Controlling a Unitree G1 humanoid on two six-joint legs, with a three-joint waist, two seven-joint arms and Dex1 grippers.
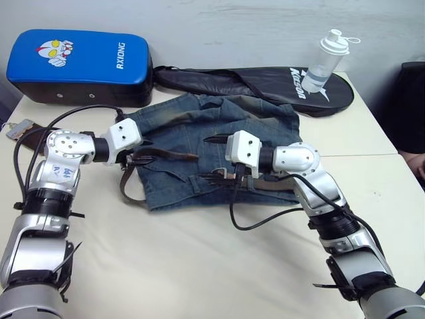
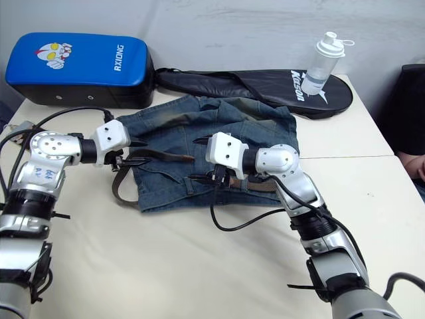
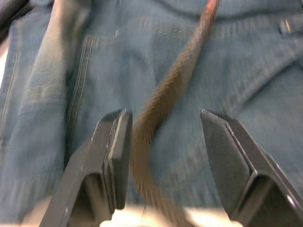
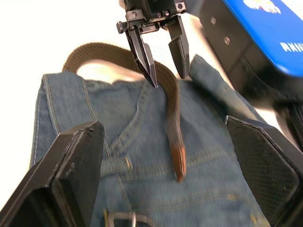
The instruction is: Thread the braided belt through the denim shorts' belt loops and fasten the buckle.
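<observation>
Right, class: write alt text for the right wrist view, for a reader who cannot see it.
A braided belt lies across the denim shorts, its tapered tip pointing toward the camera. The left end effector, open, straddles the belt near the shorts' edge. The right end effector's open fingers frame the scene, with the silver buckle between them.

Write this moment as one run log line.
left gripper: open, straddling braided belt | right gripper: open, above denim shorts | buckle: unfastened
</observation>
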